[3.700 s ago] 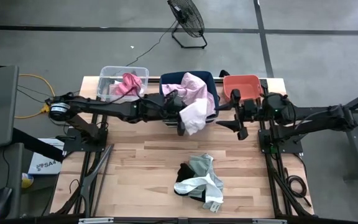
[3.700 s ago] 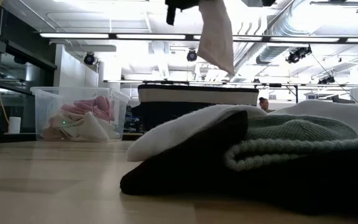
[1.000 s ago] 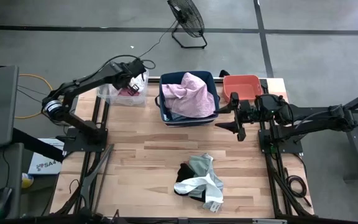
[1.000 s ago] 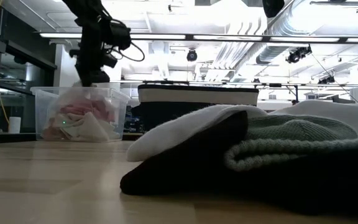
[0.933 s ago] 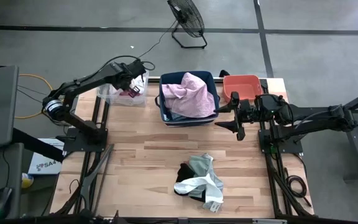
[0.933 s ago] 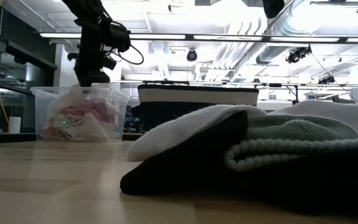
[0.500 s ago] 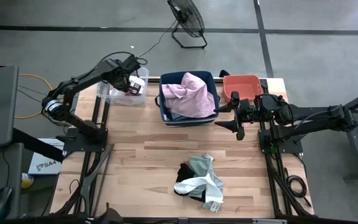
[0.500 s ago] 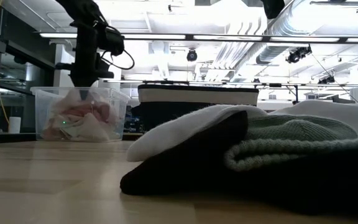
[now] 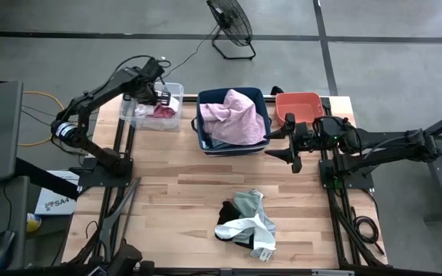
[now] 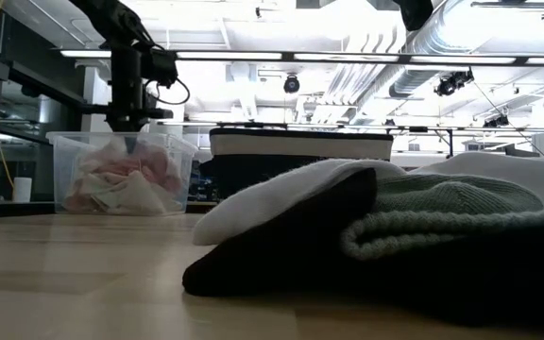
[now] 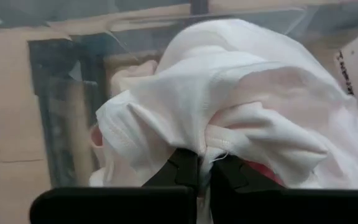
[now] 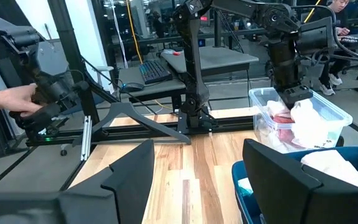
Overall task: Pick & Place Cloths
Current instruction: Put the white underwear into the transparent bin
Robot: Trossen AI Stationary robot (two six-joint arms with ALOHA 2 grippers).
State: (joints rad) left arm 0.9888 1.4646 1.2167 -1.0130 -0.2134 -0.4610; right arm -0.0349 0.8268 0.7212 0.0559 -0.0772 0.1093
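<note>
A clear bin [image 9: 140, 112] at the table's far left holds pale pink and white cloths [image 9: 162, 110]. My left gripper [image 9: 158, 95] stands over it, pointing down, shut on a white cloth [image 11: 229, 99]. A navy bin [image 9: 202, 123] in the far middle holds a light pink cloth [image 9: 235, 115]. A pile of black, grey and white cloths [image 9: 245, 221] lies on the near middle of the table and fills the foreground [image 10: 395, 236] of the low view. My right gripper [image 9: 291, 150] hovers open near the coral bin [image 9: 298, 106], touching nothing. My left gripper pinches a raised fold of the white cloth [image 11: 211, 144] between its two fingertips [image 11: 182, 167], coming from above and pointing down into the clear bin. The cloth's remaining part lies heaped on the other cloths in the bin [image 10: 121, 175]. One layer or several, I cannot tell.
The three bins stand in a row along the far edge. Bare wood lies between them and the cloth pile [image 9: 183, 184]. A floor fan [image 9: 231, 23] stands beyond the table. A person's hand [image 12: 17, 99] shows at the room's side in the right wrist view.
My left gripper has moved a long way from over the navy bin to over the clear bin and come lower, and the cloths under it have been stirred. The right arm and the pile on the table have kept still.
</note>
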